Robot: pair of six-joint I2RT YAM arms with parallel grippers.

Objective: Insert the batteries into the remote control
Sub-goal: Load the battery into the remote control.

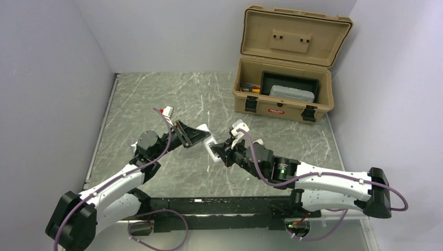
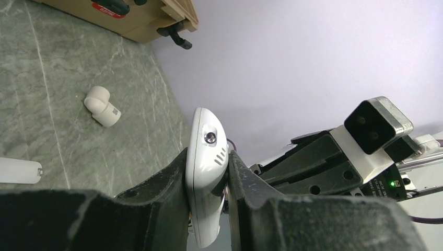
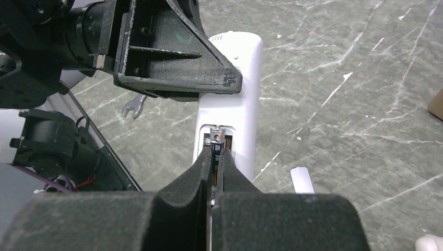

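Note:
My left gripper [image 2: 208, 166] is shut on the white remote control [image 2: 205, 151] and holds it edge-up above the table; both also show in the top view, gripper [image 1: 194, 135] and remote [image 1: 211, 149]. In the right wrist view the remote [image 3: 237, 94] shows its back with the battery bay open. My right gripper [image 3: 215, 159] is shut on a thin dark battery [image 3: 216, 137], whose tip sits in the open bay. In the top view the right gripper [image 1: 224, 151] meets the remote near its middle. I cannot make out a second battery.
A flat white cover piece [image 3: 302, 180] lies on the table, also in the left wrist view [image 2: 18, 171]. A stubby white plastic piece [image 2: 102, 107] lies near it. A small wrench [image 3: 133, 106] lies at the left. An open tan toolbox [image 1: 284, 68] stands at the back right.

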